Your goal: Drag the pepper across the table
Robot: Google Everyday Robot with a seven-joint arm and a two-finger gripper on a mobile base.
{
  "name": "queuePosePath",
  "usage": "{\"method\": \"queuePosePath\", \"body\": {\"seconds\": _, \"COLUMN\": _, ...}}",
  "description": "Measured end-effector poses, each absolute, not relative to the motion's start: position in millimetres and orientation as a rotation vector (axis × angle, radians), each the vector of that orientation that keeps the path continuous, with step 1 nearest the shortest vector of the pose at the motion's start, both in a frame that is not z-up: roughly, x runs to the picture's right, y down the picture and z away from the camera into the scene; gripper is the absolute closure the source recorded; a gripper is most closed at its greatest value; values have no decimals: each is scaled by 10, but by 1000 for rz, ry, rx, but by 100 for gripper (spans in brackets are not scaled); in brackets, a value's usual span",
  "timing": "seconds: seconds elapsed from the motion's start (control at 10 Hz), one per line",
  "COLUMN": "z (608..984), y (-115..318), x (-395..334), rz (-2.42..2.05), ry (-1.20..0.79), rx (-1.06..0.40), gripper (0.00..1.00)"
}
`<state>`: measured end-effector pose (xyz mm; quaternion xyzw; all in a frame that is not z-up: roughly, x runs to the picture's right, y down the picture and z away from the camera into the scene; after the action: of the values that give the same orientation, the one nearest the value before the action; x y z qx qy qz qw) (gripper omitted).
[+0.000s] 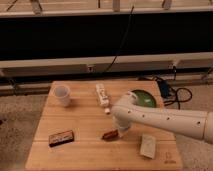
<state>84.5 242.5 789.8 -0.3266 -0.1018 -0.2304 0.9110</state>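
Observation:
The pepper [109, 134] is a small dark reddish-brown tapered thing lying on the light wooden table [85, 150], a little right of its middle and towards the front. My gripper [121, 129] comes down from the white arm that reaches in from the right, and it sits right at the pepper's right end. The arm's bulk hides the fingers.
A white cup [62, 95] stands at the back left. A white bottle [102, 96] lies at the back middle. A green bowl [143, 98] sits at the back right, partly behind the arm. A dark bar with a label [61, 137] lies front left. A pale packet [148, 146] lies front right.

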Motion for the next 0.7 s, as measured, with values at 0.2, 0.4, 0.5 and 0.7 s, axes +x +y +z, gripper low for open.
{"method": "queuePosePath", "body": {"seconds": 0.2, "z": 7903, "y": 2422, "x": 1001, "rz": -474, "ry": -201, "rx": -673, "gripper": 98}}
{"method": "queuePosePath", "body": {"seconds": 0.4, "z": 7895, "y": 2403, "x": 1066, "rz": -481, "ry": -194, "rx": -669, "gripper": 98}}
{"method": "queuePosePath", "body": {"seconds": 0.5, "z": 7898, "y": 2393, "x": 1061, "rz": -486, "ry": -192, "rx": -667, "gripper": 98}}
{"method": "queuePosePath", "body": {"seconds": 0.7, "z": 7916, "y": 2366, "x": 1108, "rz": -496, "ry": -184, "rx": -658, "gripper": 98}}
